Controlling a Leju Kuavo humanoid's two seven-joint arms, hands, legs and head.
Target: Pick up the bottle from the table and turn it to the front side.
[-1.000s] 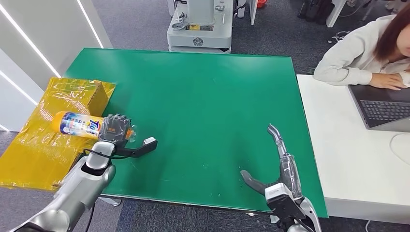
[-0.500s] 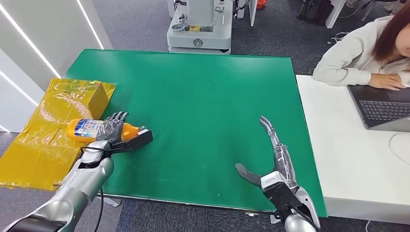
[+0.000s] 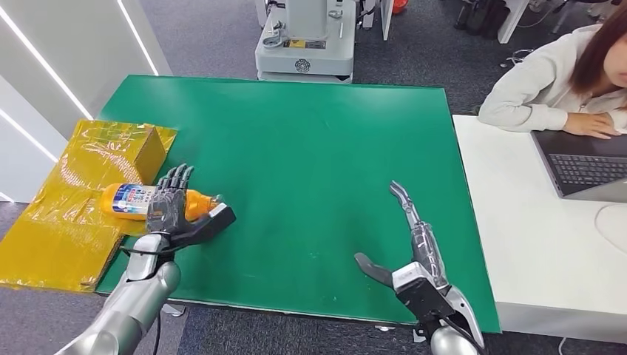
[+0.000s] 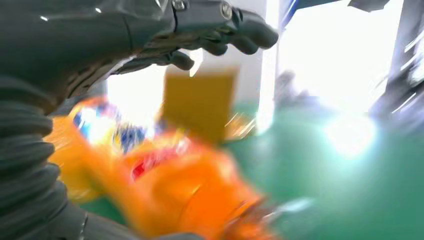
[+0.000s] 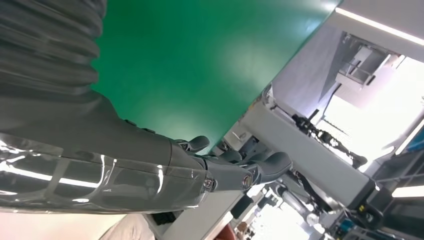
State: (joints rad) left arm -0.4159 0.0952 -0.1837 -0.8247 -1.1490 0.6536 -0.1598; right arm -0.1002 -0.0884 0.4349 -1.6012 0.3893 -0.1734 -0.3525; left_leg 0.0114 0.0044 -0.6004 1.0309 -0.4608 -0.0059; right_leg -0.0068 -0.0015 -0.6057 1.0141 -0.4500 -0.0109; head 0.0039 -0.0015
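Head view: left hand point(image 3: 168, 211) splayed, released, beside glossy orange bottle point(image 3: 133, 201); right hand point(image 3: 415, 244) flat, empty

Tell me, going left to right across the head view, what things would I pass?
Yellow plastic-wrapped box → orange bottle with the left hand over it → green table → right hand → white desk → laptop.
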